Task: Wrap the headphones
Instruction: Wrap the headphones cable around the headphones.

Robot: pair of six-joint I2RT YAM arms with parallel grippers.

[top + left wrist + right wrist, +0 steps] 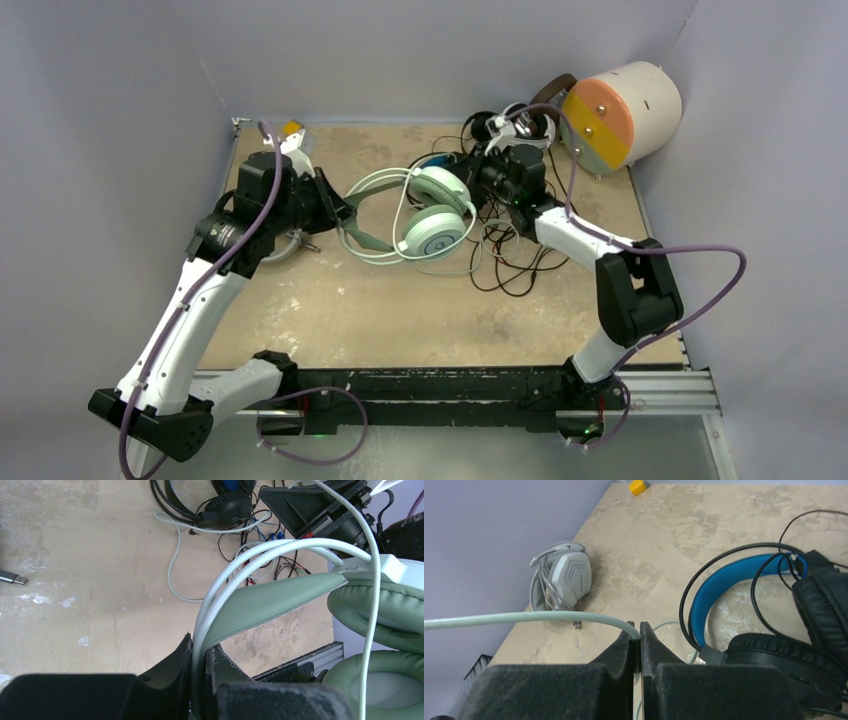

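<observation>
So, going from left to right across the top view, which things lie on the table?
yellow block → black headset → tangle of black cables → cream cylinder

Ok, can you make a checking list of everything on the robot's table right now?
Surface: beige table, scuffed, pale patches.
Job's things: mint-green headphones held above mid-table; white-grey headset at left, cable bundled round it; black headset, blue headband, further back.
Clutter: cream cylinder, back right; yellow block, back left.
Grippers: left gripper, fingers shut on the mint-green headband; right gripper, fingers shut on a pale green cable.
Cables: dark loose tangle beside right arm.
Surroundings: grey walls; metal rail, near edge.
</observation>
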